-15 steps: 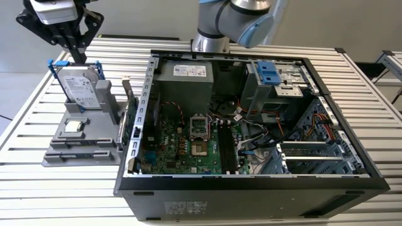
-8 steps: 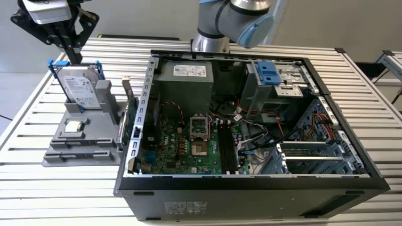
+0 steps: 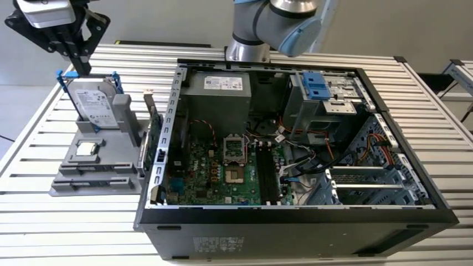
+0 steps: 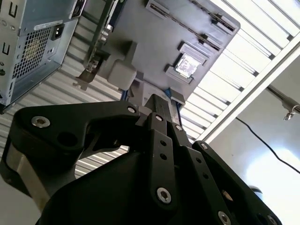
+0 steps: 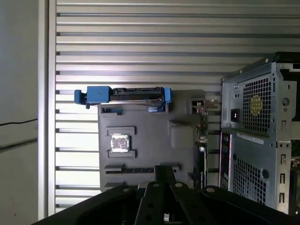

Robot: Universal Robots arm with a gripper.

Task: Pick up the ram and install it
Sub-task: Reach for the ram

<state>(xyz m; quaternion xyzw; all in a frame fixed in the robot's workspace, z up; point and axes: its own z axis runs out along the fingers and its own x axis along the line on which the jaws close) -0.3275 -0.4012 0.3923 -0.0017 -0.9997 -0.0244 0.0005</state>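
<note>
Your gripper [image 3: 79,69] is hanging above the grey holder [image 5: 150,140] with its fingers pressed together and nothing between them. As far as I can judge, the ram [image 5: 136,168] is standing on edge as a thin dark strip in the holder's long slot, on the far side of the chip [image 5: 119,143] from the hard drive [image 3: 96,105].

You are risking a miss. The stick is offering only a narrow edge, so fingers arriving skewed could be scraping the slot walls or tipping it. In the exterior view the fingertips are lining up over the hard drive's blue frame, so a straight descent could be striking that instead. The upright card [image 5: 201,126] is crowding the holder's side. A stick gripped crooked could be jamming in the memory slots [image 3: 267,172] inside the case [image 3: 296,213].
</note>
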